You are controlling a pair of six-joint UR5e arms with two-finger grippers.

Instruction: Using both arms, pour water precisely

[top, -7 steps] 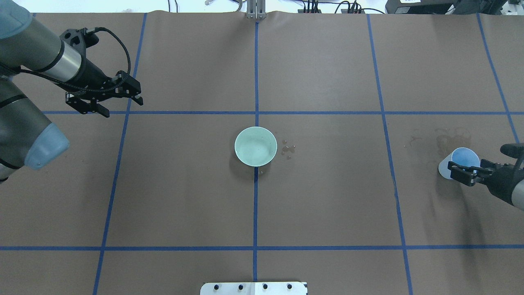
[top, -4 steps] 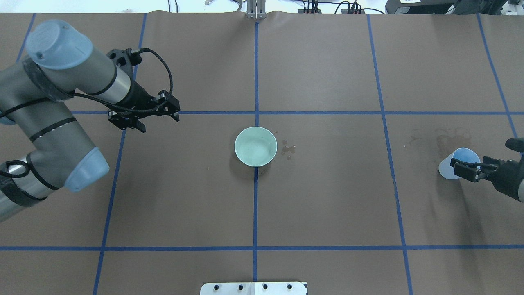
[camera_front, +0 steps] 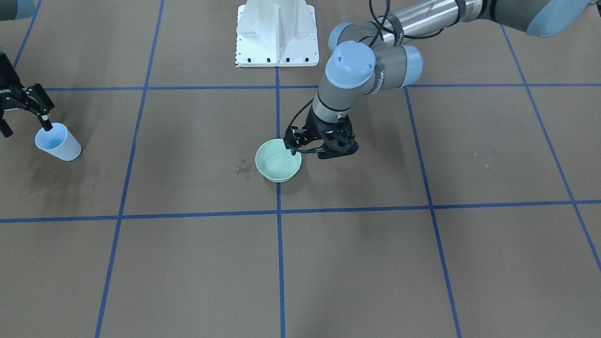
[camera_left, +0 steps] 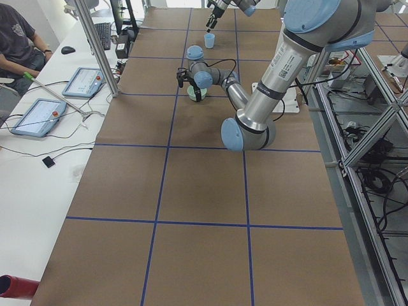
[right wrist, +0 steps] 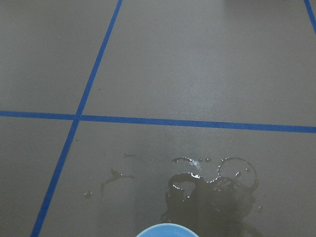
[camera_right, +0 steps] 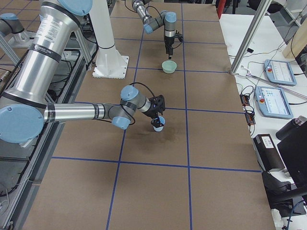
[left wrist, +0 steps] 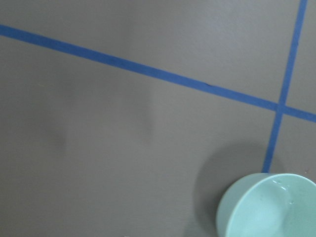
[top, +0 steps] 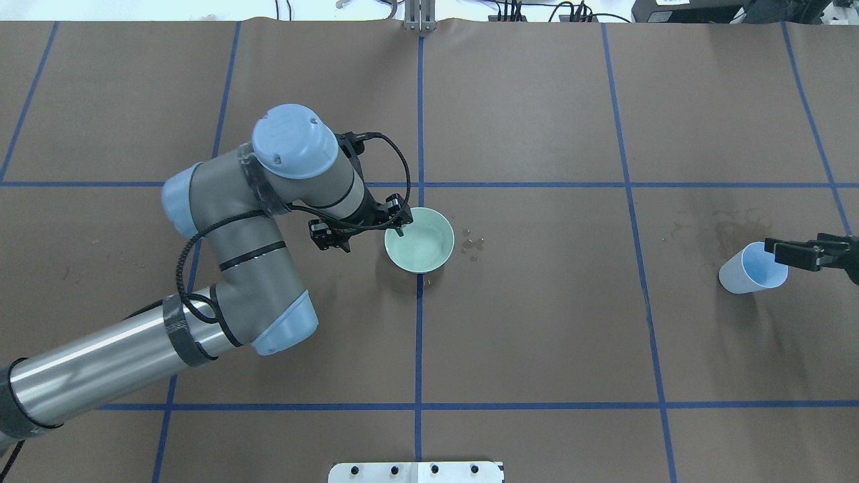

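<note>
- Two grey tubular robot arms with pale blue joint caps reach over a brown-paper-covered table (top: pixel 537 322). The left arm (top: pixel 255 221) bends in to the middle, and the right arm (camera_right: pixel 76 112) stretches low toward its own end.
- The black two-finger left gripper (top: pixel 373 240) has its jaws apart at the rim of a round mint-green bowl (top: pixel 429 253), on the robot's left side of it. One fingertip hangs just over the rim and the other is outside it.
- The black right gripper (camera_front: pixel 26 127) is spread wide and holds nothing, with one fingertip at the rim of an upright pale blue plastic cup (top: pixel 735 278).
- The water (right wrist: pixel 212 195) shows as a dark, glinting spilled patch on the paper just beyond the cup, on the side away from the right gripper. Whether the cup holds any cannot be told.
- A few small drops (top: pixel 472 247) lie just beside the bowl, on the side away from the left gripper.
- Blue tape lines (top: pixel 537 184) cross the paper in a grid.
- A white bolted pedestal (camera_front: pixel 277 33) stands at the robot's edge.
- Across from it runs a white bench (camera_left: pixel 38 166) with two tablets (camera_left: pixel 38 118) and a seated person (camera_left: pixel 16 38).
</note>
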